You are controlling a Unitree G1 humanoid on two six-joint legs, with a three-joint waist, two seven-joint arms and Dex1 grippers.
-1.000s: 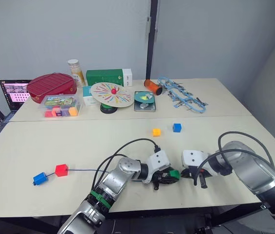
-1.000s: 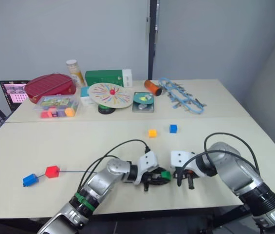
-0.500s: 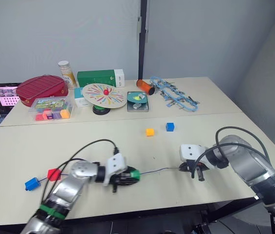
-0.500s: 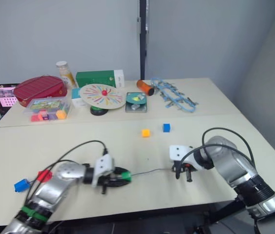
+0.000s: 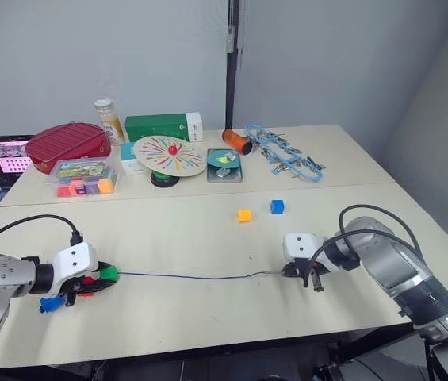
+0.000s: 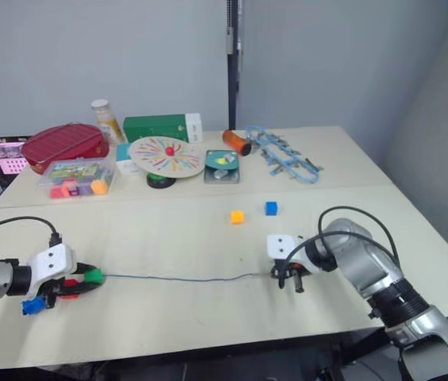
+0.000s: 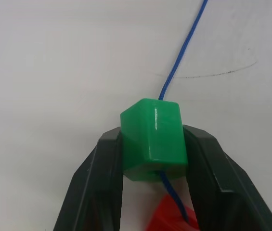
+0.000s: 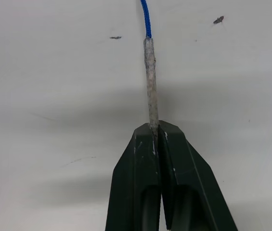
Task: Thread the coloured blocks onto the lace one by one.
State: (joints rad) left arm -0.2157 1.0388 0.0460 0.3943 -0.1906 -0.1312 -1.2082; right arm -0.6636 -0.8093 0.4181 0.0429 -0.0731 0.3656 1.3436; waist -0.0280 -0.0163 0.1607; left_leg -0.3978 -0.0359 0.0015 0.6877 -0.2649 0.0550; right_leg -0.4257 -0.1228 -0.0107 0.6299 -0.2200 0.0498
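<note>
Slid green block [image 7: 152, 139] far along lace [image 5: 192, 277], clamped in left jaws, beside red block [image 7: 172, 219]. Right jaws pinched on lace tip [image 8: 149, 79]. Three threaded.

On the tabletop [image 5: 208, 238], the lace [image 5: 192, 277] runs straight across the front, from the left end effector [image 5: 101, 279] at the far left to the right end effector [image 5: 291, 272] right of centre. Two blocks [image 5: 244, 215] lie side by side behind the lace's right end. A cluttered row of items [image 5: 168, 151] lines the tabletop's back edge.

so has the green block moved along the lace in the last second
Yes. The left gripper has slid the green block toward the robot's left, away from the orange-yellow block, up beside the red block.
</note>
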